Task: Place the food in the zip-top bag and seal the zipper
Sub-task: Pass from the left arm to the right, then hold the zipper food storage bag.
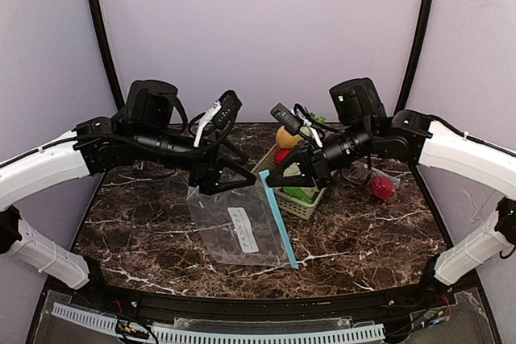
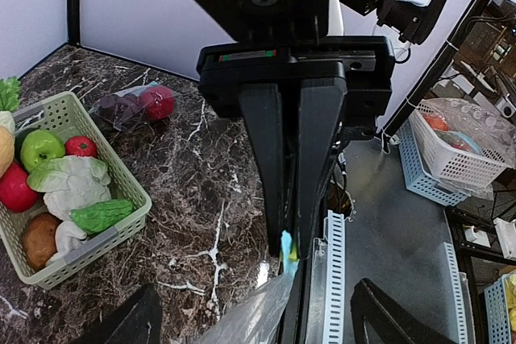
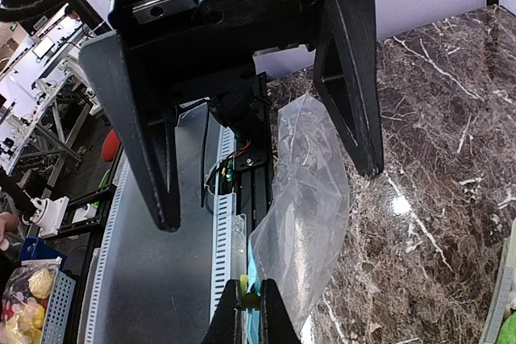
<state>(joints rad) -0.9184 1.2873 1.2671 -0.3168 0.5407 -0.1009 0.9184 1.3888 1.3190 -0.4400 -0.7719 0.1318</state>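
Bright even light, glare on marble table [image 3: 401, 205], edges perhaps soft

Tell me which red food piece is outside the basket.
The red one lying on the marble table beyond the basket; the small tomato and bigger red fruit sit inside it.

Spread on dark marble table [image 1: 363, 239]: clear zip-top bag [image 1: 234, 235], teal zipper edge along right side. Met at zipper's far end by right gripper. Flanked rightward by pale basket [image 1: 306, 209] of food [image 1: 286, 136], partly hidden beneath right gripper [image 1: 270, 183].
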